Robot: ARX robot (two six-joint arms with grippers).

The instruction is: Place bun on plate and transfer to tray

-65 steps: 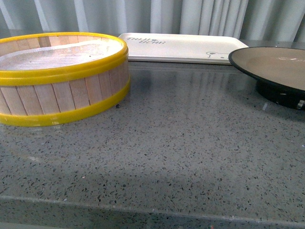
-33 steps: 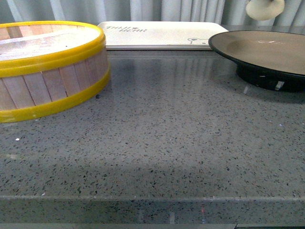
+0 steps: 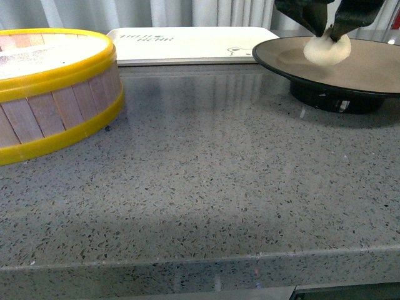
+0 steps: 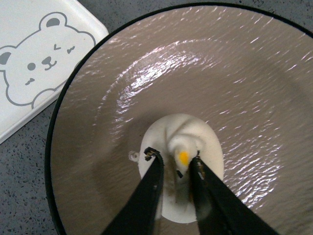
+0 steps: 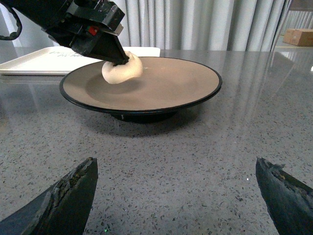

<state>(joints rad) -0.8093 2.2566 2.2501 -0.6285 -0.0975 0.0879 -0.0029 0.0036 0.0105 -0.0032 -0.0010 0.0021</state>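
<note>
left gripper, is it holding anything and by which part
The left gripper grips the bun by its twisted top, over the plate. The right gripper is open, holding nothing.

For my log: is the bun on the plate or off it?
Off: the bun is just above the plate, left gripper pinching it.

Grey speckled countertop (glossy, reflecting light); pale pleated curtain behind; cardboard box far off.

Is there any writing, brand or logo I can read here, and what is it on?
tray: dark lettering in two short rows, too blurred to read.
tray: cartoon bear print, with no words.
No other writing can be read.
</note>
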